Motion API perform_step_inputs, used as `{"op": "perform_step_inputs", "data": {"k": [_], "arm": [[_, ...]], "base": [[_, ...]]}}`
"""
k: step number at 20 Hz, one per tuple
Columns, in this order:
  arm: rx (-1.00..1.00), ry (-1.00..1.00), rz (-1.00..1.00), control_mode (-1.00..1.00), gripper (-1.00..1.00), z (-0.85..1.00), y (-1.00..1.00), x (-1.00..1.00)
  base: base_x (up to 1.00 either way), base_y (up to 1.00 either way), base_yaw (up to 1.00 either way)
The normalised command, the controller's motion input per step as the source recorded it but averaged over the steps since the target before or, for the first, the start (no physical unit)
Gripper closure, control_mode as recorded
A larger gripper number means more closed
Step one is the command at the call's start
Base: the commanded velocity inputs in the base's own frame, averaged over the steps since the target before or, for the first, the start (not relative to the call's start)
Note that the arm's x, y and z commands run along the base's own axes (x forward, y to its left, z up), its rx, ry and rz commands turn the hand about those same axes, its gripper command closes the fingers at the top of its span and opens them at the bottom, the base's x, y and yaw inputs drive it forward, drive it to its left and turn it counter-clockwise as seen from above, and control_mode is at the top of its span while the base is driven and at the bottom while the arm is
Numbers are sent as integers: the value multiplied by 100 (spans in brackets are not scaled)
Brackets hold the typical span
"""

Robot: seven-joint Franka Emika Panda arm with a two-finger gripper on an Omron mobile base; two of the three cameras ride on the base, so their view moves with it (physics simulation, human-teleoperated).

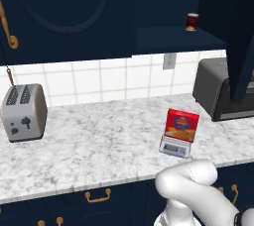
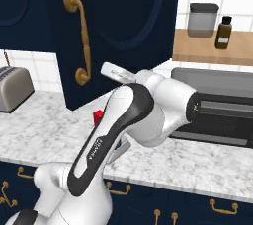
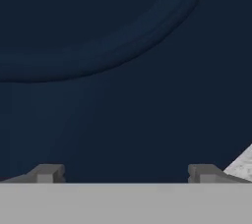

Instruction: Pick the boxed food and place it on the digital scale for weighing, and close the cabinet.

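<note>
Navy cabinet door [image 3: 123, 70] stands close and flat in front of the wide, empty gripper [image 3: 123, 174] — box [image 1: 181, 126] already on the scale [image 1: 175, 146].

The left base view looks from behind-left, down over the counter [image 1: 89, 141]. The right base view shares it from behind-right. The hand view faces the cabinet [image 3: 123, 95] door close, counter at four o'clock.

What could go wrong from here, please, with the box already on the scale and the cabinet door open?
1. The red box stands upright on the small scale; a knock from the arm's elbow close by could topple it.
2. The open tool faces the navy cabinet door very closely; an off-centre push may slip off the panel.
3. The swinging door might clip the black oven below it.
</note>
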Motion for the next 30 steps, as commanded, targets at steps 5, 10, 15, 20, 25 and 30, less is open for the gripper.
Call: {"op": "perform_step_inputs", "data": {"k": [5, 10, 15, 20, 25, 30], "arm": [[-9, 1, -48, -100, -100, 1, 100, 85], [-21, 20, -39, -100, -100, 0, 100, 100], [-18, 17, -27, -100, -100, 0, 76, 100], [-11, 8, -14, -100, -100, -1, 42, 100], [-7, 2, -8, -100, -100, -11, 28, 91], [-3, 0, -4, -100, -100, -6, 14, 30]], "base": [[0, 0, 0], [0, 0, 0], [0, 0, 0], [0, 0, 0], [0, 0, 0], [0, 0, 0]]}}
